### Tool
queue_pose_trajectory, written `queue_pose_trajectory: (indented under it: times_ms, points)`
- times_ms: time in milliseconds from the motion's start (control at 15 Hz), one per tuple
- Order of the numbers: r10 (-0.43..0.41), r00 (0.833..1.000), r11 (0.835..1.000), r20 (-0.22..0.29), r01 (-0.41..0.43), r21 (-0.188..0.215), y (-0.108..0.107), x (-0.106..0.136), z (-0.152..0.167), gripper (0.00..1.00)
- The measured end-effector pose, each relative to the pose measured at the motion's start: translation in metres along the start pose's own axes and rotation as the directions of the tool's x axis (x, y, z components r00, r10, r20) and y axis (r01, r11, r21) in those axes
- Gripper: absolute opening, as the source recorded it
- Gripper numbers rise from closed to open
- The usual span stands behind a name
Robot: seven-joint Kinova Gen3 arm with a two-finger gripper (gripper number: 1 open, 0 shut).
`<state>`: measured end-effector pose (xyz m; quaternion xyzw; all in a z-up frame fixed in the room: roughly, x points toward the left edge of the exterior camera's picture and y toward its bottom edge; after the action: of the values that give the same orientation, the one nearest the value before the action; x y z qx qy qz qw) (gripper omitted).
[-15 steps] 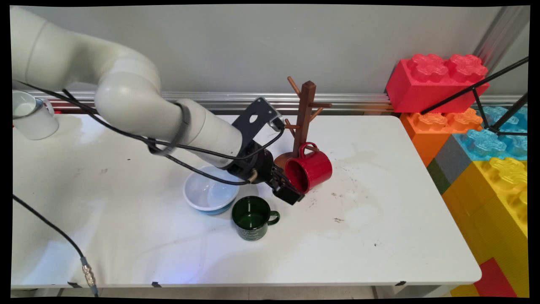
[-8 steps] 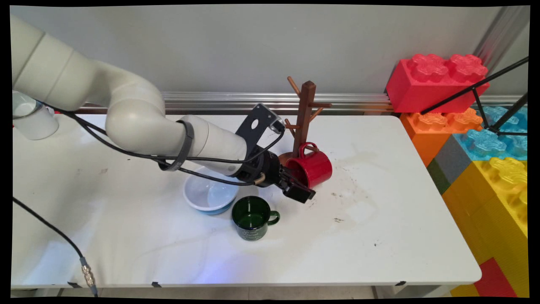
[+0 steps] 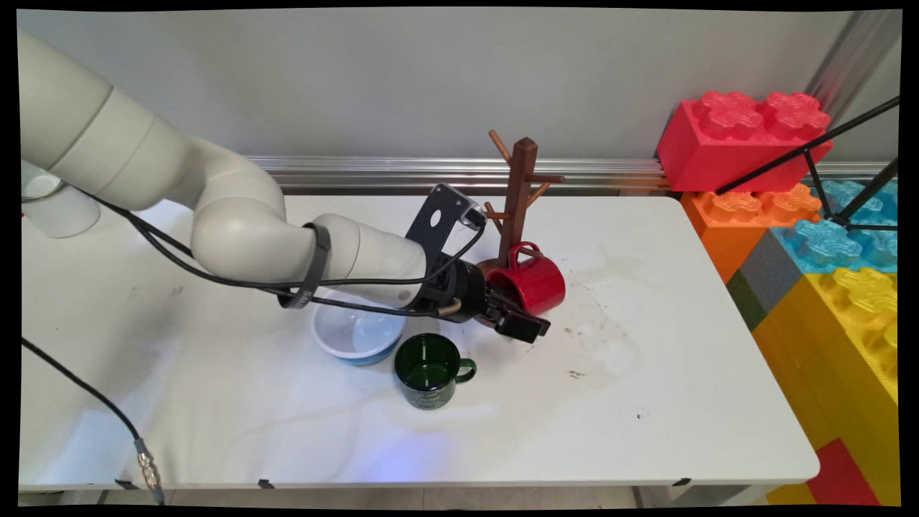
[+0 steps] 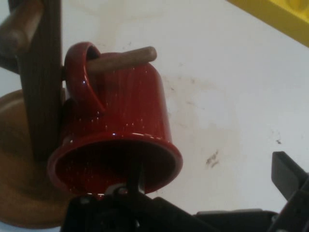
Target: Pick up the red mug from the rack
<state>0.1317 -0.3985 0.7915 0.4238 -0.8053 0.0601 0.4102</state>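
We see a white table (image 3: pixel 646 402) with rounded corners, its top marked by faint stains and dark specks right of centre. On it stands a wooden mug tree (image 3: pixel 518 197) on a round base, toward the back near the middle. Nearer us and to the left sits a white bowl (image 3: pixel 355 334) with a blue underside, and just beside it, nearer still, a dark green mug (image 3: pixel 429 370) stands upright with its handle pointing right. At the far left edge we make out a white mug (image 3: pixel 54 208), partly hidden. A black cable (image 3: pixel 86 391) trails across the front left corner.
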Motion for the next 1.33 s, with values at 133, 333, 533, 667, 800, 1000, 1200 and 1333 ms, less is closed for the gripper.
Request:
queue_pose_trajectory:
  times_ms: [133,333,533,667,800,1000,1200,1333]
  points:
    - [-0.016,1.000,1.000,-0.015,0.016,0.001,0.000,-0.003,0.004,1.00]
    - [-0.036,0.999,0.999,-0.032,0.036,0.003,-0.001,-0.006,0.010,1.00]
    - [-0.048,0.998,0.999,-0.042,0.048,0.004,-0.001,-0.007,0.014,1.00]
    - [-0.059,0.997,0.998,-0.050,0.059,0.003,-0.002,-0.007,0.018,1.00]
    - [-0.073,0.996,0.997,-0.055,0.073,0.004,-0.003,-0.007,0.022,1.00]
    - [-0.104,0.993,0.995,-0.055,0.104,0.002,-0.004,-0.008,0.028,1.00]
    - [-0.140,0.989,0.990,-0.050,0.140,0.002,-0.005,-0.010,0.035,1.00]
    - [-0.168,0.984,0.986,-0.051,0.169,0.004,-0.007,-0.011,0.038,1.00]
